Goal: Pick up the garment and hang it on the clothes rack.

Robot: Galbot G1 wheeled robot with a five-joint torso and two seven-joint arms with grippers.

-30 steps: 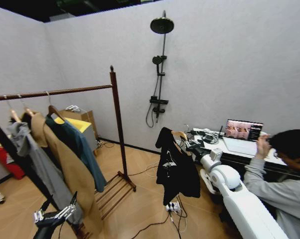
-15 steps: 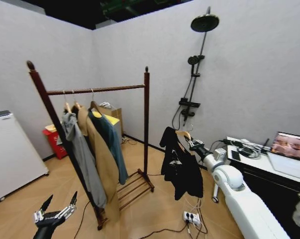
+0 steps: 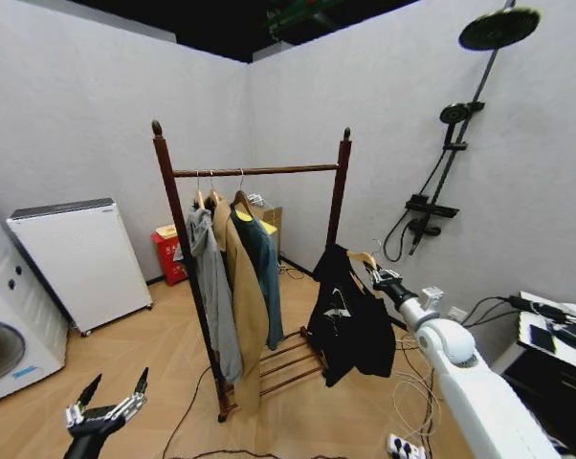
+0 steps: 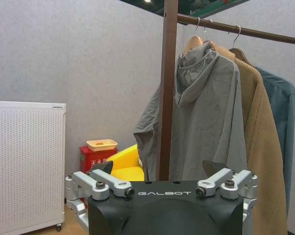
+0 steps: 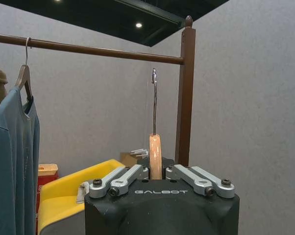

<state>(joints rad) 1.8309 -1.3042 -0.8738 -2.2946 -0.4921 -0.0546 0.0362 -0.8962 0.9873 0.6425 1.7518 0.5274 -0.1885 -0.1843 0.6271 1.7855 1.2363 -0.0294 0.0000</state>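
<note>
The garment [image 3: 350,323], a black jacket with a small white mark, hangs from a light wooden hanger [image 3: 365,256]. My right gripper [image 3: 382,277] is shut on the hanger's neck [image 5: 155,155], holding it just right of the clothes rack [image 3: 338,206]. In the right wrist view the hanger's metal hook [image 5: 154,93] stands upright below the rack's rail [image 5: 88,49], close to its post [image 5: 186,93]. My left gripper [image 3: 106,411] hovers low at the front left, open and holding nothing [image 4: 162,185].
A grey hoodie [image 3: 210,287], a tan coat [image 3: 240,306] and a teal-blue jacket [image 3: 265,263] hang on the rail's left half. A white appliance [image 3: 82,258] and a washing machine [image 3: 6,344] stand left. Shower fixture [image 3: 432,206], floor cables [image 3: 408,392] and a desk [image 3: 556,330] are right.
The whole picture has shifted right as the camera turned left; the rack now stands in the middle. The black jacket stays in my right gripper. The left arm holds its pose.
</note>
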